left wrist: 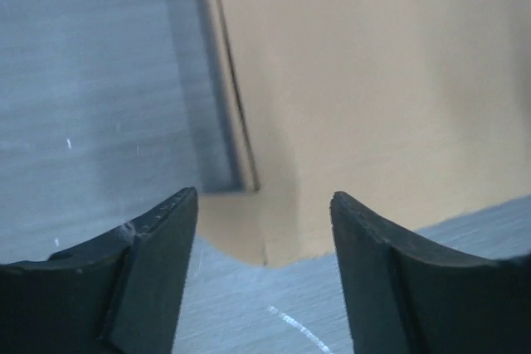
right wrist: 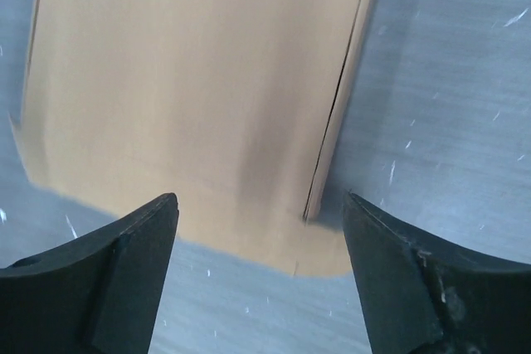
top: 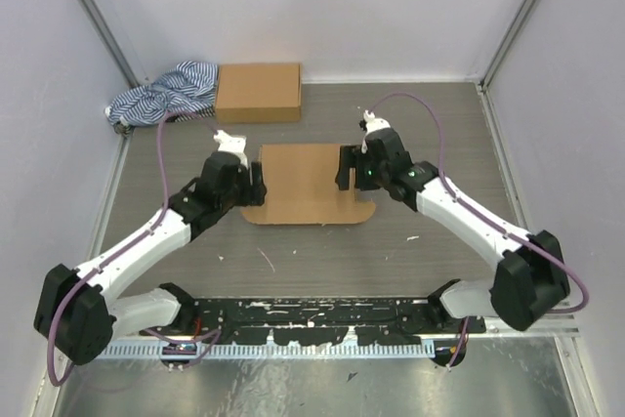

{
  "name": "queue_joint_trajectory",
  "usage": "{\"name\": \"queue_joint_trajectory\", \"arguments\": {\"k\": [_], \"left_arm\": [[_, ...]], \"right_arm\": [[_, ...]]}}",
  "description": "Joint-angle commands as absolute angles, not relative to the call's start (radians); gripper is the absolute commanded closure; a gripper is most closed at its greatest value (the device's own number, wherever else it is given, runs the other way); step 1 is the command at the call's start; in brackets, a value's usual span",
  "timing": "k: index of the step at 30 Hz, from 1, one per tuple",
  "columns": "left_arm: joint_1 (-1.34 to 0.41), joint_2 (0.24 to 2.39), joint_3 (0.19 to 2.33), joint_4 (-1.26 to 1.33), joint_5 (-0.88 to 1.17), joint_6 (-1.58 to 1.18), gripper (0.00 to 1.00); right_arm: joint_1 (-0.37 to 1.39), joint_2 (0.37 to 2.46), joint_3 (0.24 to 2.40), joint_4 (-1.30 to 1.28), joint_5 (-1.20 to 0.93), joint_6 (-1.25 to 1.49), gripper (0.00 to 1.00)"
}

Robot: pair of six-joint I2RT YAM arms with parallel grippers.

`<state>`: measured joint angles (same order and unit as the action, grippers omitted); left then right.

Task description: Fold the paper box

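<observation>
The paper box (top: 305, 181) lies in the middle of the table, a shallow brown cardboard shape with its top panel flat and a rounded flap (top: 308, 214) spread on the table at its near edge. My left gripper (top: 257, 183) is at the box's left side and my right gripper (top: 346, 169) at its right side. In the left wrist view the left gripper (left wrist: 264, 196) stands open over the near left corner of the paper box (left wrist: 373, 80). In the right wrist view the right gripper (right wrist: 261, 198) stands open over the near right corner of the paper box (right wrist: 191, 80). Nothing sits between either pair of fingers.
A second, compact brown cardboard box (top: 258, 92) stands at the back, left of centre. A blue-and-white striped cloth (top: 166, 95) is bunched in the back left corner. White walls enclose the grey table (top: 322, 256) on three sides.
</observation>
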<state>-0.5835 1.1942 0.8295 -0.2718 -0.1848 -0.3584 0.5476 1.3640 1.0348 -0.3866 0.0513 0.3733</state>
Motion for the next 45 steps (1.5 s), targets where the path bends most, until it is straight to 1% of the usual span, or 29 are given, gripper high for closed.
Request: {"name": "queue_joint_trajectory", "arguments": {"k": [1,2,3,6,13,22,26,35,45], "left_arm": [[-0.584,1.103,0.586,-0.138,-0.16,-0.44,0.24],[-0.584,1.085,0.55,-0.103,-0.161,-0.456,0.21],[-0.586,1.07,0.514,-0.06,-0.166,-0.476,0.19],[-0.586,1.042,0.434,0.052,-0.189,-0.489,0.17],[-0.586,1.028,0.481,-0.024,-0.237,-0.443,0.16],[-0.585,1.023,0.466,0.042,-0.186,-0.399,0.14],[-0.585,1.076,0.476,0.083,-0.176,-0.374,0.13],[-0.587,1.214,0.56,0.035,-0.078,-0.369,0.15],[-0.591,1.16,0.565,-0.077,0.019,-0.381,0.18]], "right_arm": [[0.59,1.269,0.852,-0.32,-0.052,0.359,0.14],[0.593,1.252,0.821,-0.298,-0.049,0.363,0.14],[0.596,1.24,0.792,-0.277,-0.052,0.365,0.12],[0.603,1.235,0.768,-0.246,-0.031,0.367,0.11],[0.613,1.28,0.776,-0.249,0.0,0.376,0.11],[0.641,1.301,0.769,-0.247,0.088,0.392,0.09],[0.65,1.314,0.766,-0.238,0.117,0.394,0.08],[0.661,1.346,0.764,-0.214,0.08,0.391,0.07],[0.69,1.382,0.778,-0.209,-0.003,0.376,0.07]]}}
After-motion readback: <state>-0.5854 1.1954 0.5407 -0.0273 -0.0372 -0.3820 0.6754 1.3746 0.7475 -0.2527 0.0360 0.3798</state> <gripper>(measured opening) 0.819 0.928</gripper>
